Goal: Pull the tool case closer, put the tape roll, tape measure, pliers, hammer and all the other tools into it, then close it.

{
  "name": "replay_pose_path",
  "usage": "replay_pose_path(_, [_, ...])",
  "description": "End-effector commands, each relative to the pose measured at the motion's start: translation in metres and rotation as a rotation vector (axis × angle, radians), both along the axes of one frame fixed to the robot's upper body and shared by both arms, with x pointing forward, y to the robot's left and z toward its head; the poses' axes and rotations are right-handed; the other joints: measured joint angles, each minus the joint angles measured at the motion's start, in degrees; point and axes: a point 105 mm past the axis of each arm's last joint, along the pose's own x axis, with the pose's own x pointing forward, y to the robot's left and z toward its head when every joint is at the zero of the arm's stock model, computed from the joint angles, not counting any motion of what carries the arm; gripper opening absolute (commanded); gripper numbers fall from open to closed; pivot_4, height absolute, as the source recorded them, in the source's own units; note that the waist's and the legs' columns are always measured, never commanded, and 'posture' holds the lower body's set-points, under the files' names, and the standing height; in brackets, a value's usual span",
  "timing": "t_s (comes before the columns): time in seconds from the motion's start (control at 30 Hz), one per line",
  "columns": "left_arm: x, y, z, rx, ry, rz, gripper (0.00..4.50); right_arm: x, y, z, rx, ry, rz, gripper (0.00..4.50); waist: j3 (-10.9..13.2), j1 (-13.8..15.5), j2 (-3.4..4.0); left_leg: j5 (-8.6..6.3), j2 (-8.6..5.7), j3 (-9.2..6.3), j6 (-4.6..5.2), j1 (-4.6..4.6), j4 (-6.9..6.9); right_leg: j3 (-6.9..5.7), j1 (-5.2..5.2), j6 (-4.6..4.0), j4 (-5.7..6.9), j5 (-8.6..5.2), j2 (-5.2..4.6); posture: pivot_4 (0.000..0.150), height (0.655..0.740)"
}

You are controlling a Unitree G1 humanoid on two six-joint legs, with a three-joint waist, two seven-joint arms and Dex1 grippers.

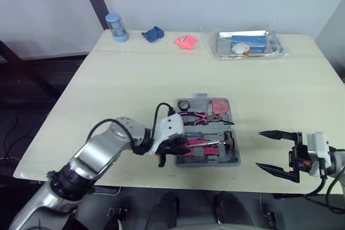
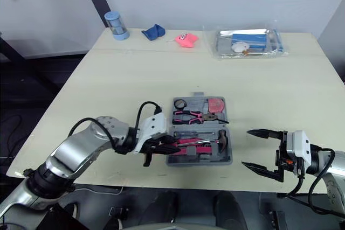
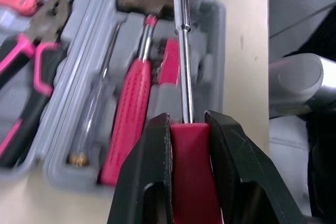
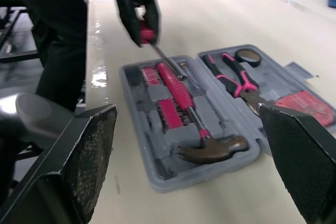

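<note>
- My left claw: clamped on the red handle of a socket driver. The shaft points along the case's near half, I judge so that it drops into the free slot beside the hammer.
- Tool case: open, at the middle of the tabletop's front edge.
  - Far half: tape roll, pliers, and a red piece, likely the tape measure.
  - Near half: hammer.
- My right claw: spread wide and empty, near the front edge, right of the case and clear of the loading.
</note>
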Motion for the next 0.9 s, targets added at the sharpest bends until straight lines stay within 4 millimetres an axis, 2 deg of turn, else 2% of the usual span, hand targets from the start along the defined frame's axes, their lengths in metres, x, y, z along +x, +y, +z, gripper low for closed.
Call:
replay_pose_path(0.03, [-0.003,-0.007,-0.003,0.042,0.009,-0.056,0.53,0.000,0.002,0.011,0.000,-0.049,0.014,4.50,0.00,-0.30,0.00,0.00,0.00,0.00,0.00,0.00,-0.01,0.01,-0.01,0.00,0.00,0.00,0.00,0.150,0.7400])
replay_pose_path(0.37, [0.001,-0.030,-0.007,0.119,0.059,-0.053,0.53,0.002,0.007,0.011,0.009,-0.054,0.007,4.50,0.02,-0.62,-0.02,0.00,0.00,-0.01,0.00,0.00,0.01,0.00,0.00,0.01,0.03,0.00,0.01,0.150,0.7400])
replay_pose_path(0.9, [-0.001,-0.038,-0.028,0.173,0.117,-0.015,0.53,-0.004,0.004,0.012,-0.013,-0.035,0.000,4.50,0.02,-0.63,-0.03,0.01,0.00,-0.02,0.00,0.00,0.03,0.00,-0.01,0.01,0.05,0.00,0.01,0.150,0.7400])
